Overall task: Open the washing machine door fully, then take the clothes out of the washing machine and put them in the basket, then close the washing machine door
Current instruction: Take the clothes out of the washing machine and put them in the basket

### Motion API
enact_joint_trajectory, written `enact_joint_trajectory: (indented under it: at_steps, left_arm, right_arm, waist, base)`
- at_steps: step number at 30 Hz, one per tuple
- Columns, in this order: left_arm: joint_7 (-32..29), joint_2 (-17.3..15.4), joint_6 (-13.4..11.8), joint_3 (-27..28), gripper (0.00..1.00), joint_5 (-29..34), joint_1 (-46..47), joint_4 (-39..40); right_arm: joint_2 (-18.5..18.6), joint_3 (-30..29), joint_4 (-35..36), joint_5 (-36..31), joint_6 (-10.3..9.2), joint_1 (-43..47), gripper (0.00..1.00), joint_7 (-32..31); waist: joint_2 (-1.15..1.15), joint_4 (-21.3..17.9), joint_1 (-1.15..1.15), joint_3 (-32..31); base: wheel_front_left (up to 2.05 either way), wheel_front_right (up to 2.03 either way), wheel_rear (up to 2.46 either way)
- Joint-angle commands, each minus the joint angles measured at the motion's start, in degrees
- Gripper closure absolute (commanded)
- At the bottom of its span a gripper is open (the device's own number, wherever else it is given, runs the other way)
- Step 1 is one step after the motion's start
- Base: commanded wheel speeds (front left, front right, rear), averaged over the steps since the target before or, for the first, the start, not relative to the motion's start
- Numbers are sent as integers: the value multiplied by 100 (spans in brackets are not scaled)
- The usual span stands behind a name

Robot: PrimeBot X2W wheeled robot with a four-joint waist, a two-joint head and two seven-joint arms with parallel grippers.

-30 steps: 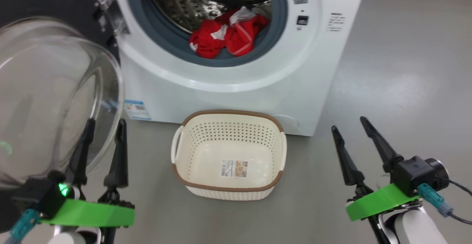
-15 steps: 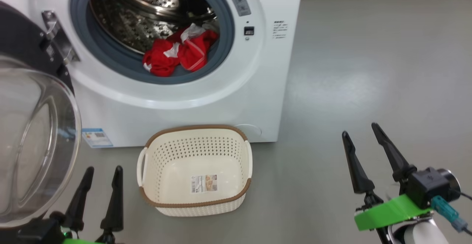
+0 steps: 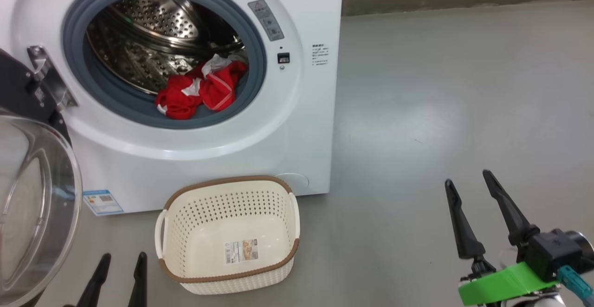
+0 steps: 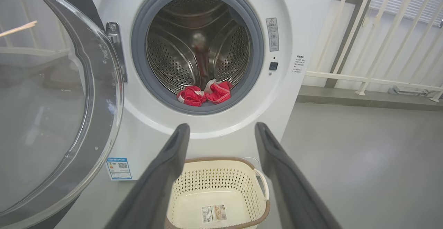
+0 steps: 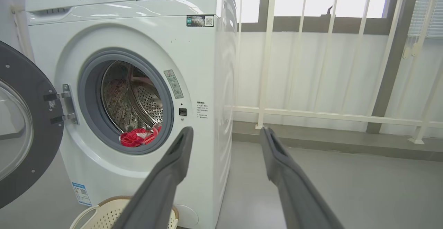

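Washing machine door [image 3: 32,195]: swung open, left.
Clothes [image 3: 199,94]: red, at drum's [image 3: 139,42] near lip.
Basket [image 3: 222,205]: floor [image 3: 441,88], near washing machine [image 3: 297,126].
Left gripper [image 3: 123,257], right gripper [image 3: 468,178]: released.

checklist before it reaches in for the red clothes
1. washing machine door swung clear of the opening: ok
2. door at its full swing: cannot tell
3. red clothes at the front lip of the drum, nothing blocking them: ok
4. basket on the floor before the washing machine, nothing loaded: ok
5. left pincer open, holding nothing: ok
6. right pincer open, holding nothing: ok
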State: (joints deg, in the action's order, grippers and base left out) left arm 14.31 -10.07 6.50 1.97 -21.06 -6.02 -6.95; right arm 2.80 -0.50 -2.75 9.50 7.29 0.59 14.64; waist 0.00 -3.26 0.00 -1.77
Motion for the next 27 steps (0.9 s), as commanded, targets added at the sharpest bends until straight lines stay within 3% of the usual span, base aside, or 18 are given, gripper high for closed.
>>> enact_joint_trajectory:
  at_steps: [1,19,27]
  left_arm:
    - [66,-135,-36,236,0,39,92,134]
    - [42,-175,-295,280,0,129,-113,188]
    - [-13,-150,-431,254,0,142,-105,220]
  right_arm:
    - [8,94,165,-45,20,-39,0,36]
    - [8,133,58,-41,20,48,0,36]
    - [8,226,-9,19,20,22,0,36]
  waist:
    - [0,-34,0,-44]
    - [0,6,0,-141]
    - [0,34,0,-147]
  base:
    - [0,0,0]
    - [1,-1,0]
    - [70,-70,0]
